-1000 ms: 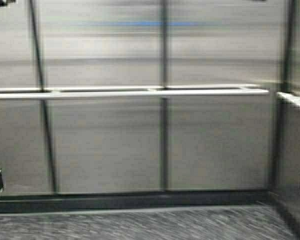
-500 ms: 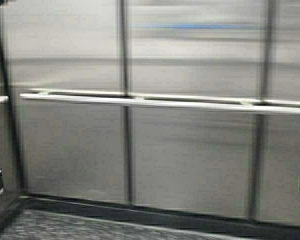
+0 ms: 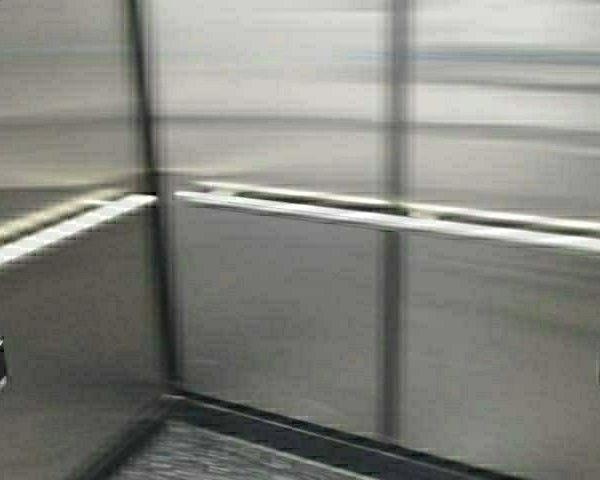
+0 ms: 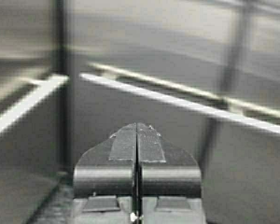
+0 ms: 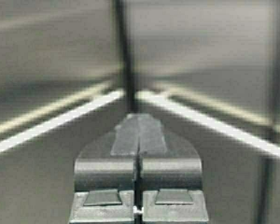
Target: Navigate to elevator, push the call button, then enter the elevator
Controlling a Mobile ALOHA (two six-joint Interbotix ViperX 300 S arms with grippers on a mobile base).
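I am inside the elevator, close to its brushed steel wall panels. A tubular handrail runs along the wall ahead, and another handrail runs along the left wall. They meet near the cabin corner. The call button is out of view. My left gripper is shut and empty, pointing at the wall below the handrail. My right gripper is also shut and empty, aimed at the corner. In the high view only a bit of each arm shows at the side edges.
A dark patterned floor shows at the bottom, bordered by a dark skirting strip. Vertical panel seams divide the wall ahead. The walls stand close on the left and ahead.
The robot has turned to its left: the whole cabin has shifted right in the high view, and the left corner and side wall have come into sight. Both grippers stay shut.
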